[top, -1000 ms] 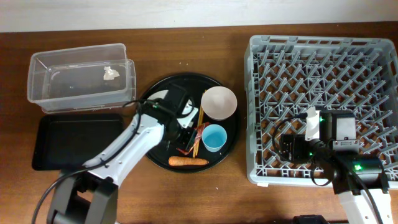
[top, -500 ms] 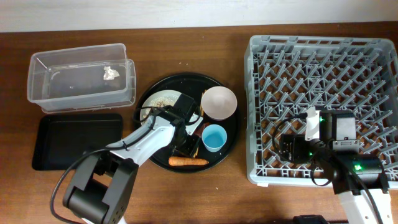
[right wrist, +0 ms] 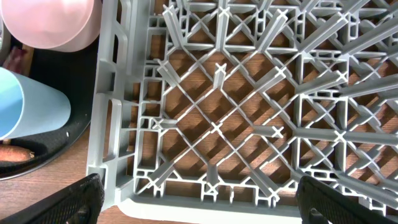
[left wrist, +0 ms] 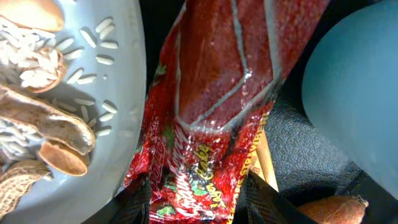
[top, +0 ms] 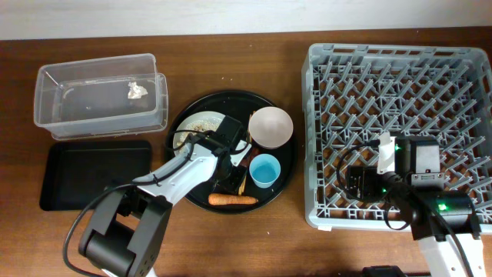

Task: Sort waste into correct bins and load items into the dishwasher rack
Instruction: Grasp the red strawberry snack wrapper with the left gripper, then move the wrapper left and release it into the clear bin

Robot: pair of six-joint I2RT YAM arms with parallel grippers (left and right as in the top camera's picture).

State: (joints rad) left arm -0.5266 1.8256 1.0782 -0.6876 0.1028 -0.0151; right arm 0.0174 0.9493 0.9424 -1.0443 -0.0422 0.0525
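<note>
My left gripper [top: 231, 175] is down on the round black tray, its fingers half open around the lower end of the red snack wrapper [left wrist: 211, 118]. The pale grey plate [left wrist: 121, 68] with beige food scraps [left wrist: 43, 143] lies just left of it. The light-blue cup [top: 265, 170] and the chopsticks [left wrist: 264, 158] are to the right. The carrot [top: 232, 200] lies in front. The white-pink bowl [top: 270, 127] stands behind the cup. My right gripper [right wrist: 199, 211] is open and empty above the grey rack's [top: 400, 85] front-left part.
The clear tub [top: 100, 96], holding a white paper scrap [top: 137, 90], stands at the back left. The shallow black rectangular tray [top: 92, 173] lies in front of it. The round black tray [top: 283, 188] lies between these bins and the rack.
My left gripper has come down over the red wrapper, which now hides under it in the overhead view. The right arm has not moved.
</note>
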